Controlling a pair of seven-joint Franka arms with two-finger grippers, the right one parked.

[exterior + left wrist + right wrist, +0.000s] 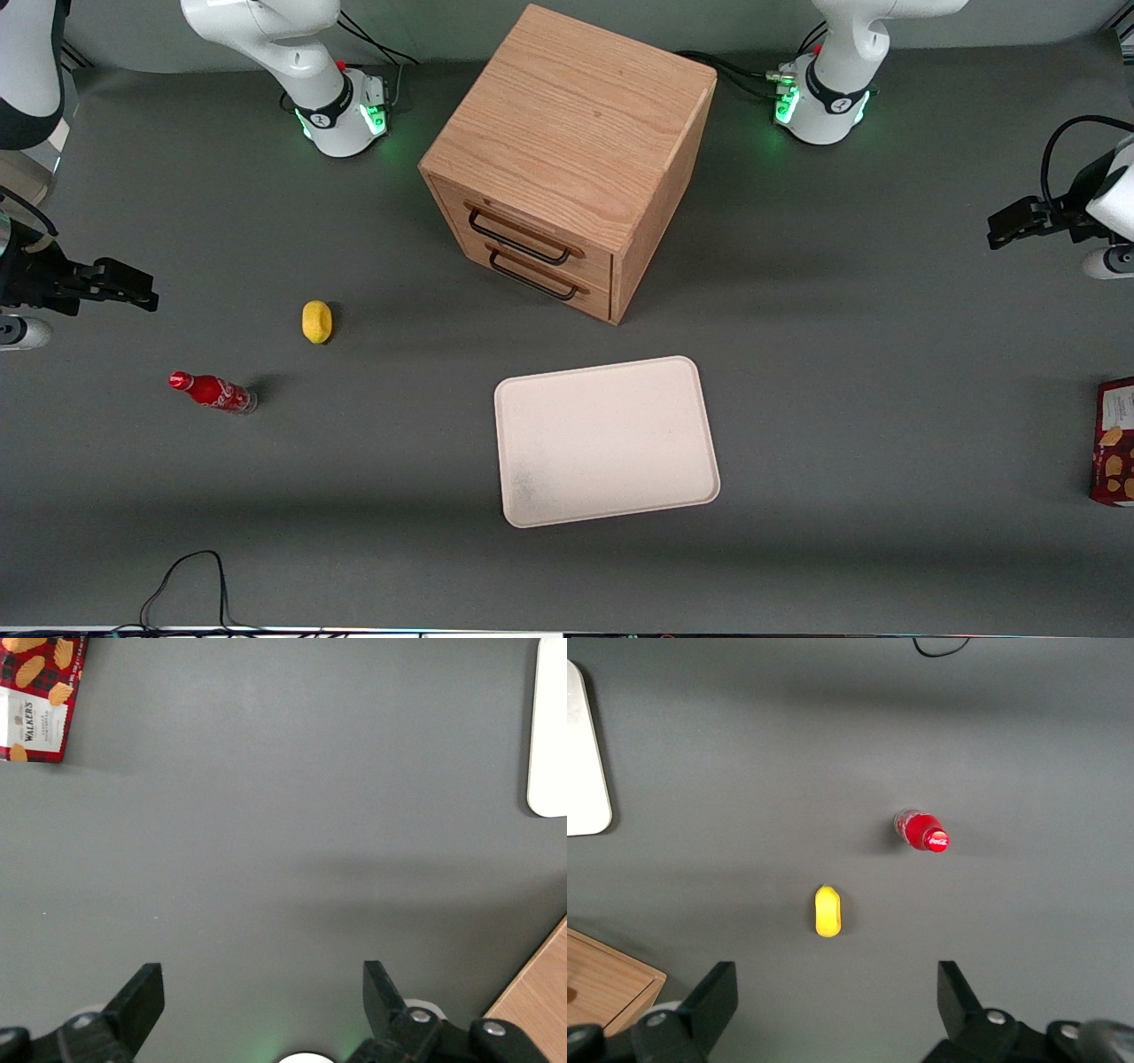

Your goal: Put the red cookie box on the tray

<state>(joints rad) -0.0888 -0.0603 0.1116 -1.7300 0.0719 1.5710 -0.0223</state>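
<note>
The red cookie box (1116,441) lies flat at the working arm's end of the table, cut off by the picture's edge; the left wrist view shows its end (35,696) with white label and cookie pictures. The cream-white tray (606,439) lies near the table's middle, nearer the front camera than the wooden cabinet; its rim shows in the left wrist view (547,735). My left gripper (1010,226) hangs above bare table, farther from the front camera than the box, apart from it. In the left wrist view the gripper (261,988) is open and empty.
A wooden two-drawer cabinet (567,159) stands at the table's middle, both drawers shut. A yellow lemon (316,321) and a small red cola bottle (213,392) lie toward the parked arm's end. A black cable (190,580) loops at the front edge.
</note>
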